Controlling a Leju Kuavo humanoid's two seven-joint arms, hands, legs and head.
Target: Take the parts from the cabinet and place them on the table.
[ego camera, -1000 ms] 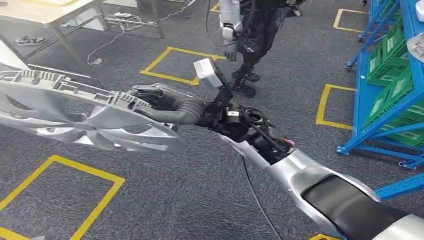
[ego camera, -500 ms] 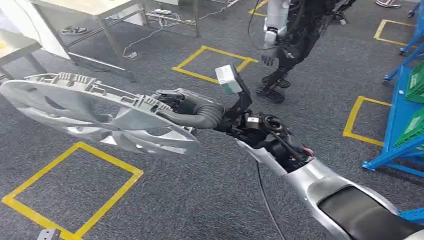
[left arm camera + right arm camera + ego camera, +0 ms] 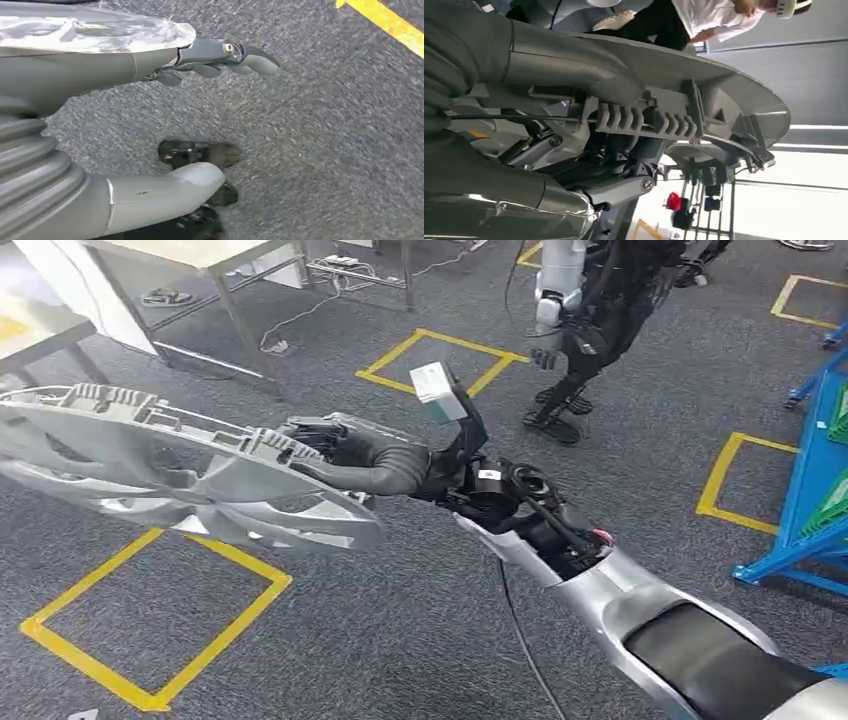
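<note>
**Fingers clamped on the wheel cover, carry under way**

Fingers (image 3: 310, 430) of the right hand (image 3: 345, 450) are closed over the rim of the wheel cover (image 3: 170, 475), with the thumb wrapped along its near edge. The wheel cover is silver, spoked and ribbed on its back, and is held out nearly flat at the left of the head view, above the grey carpet (image 3: 400, 640). In the right wrist view the thumb (image 3: 569, 65) presses on the ribbed back of the cover while darker fingers sit beneath the rim, so the grip looks firm, though the exact contact under the rim is hard to make out.

The left hand (image 3: 150, 120) hangs over the carpet with its fingers apart and nothing in them.

The blue rack (image 3: 810, 510) stands at the right edge of the head view and the table (image 3: 190, 255) is at the upper left, well apart from the cover. Judging by this, the part is out of the cabinet and the carrying step is in hand. The next move likely calls for closing on the table, keeping the cover level, lowering it onto the tabletop, and only then letting the fingers open. Another robot (image 3: 585, 310) stands at upper centre.
</note>
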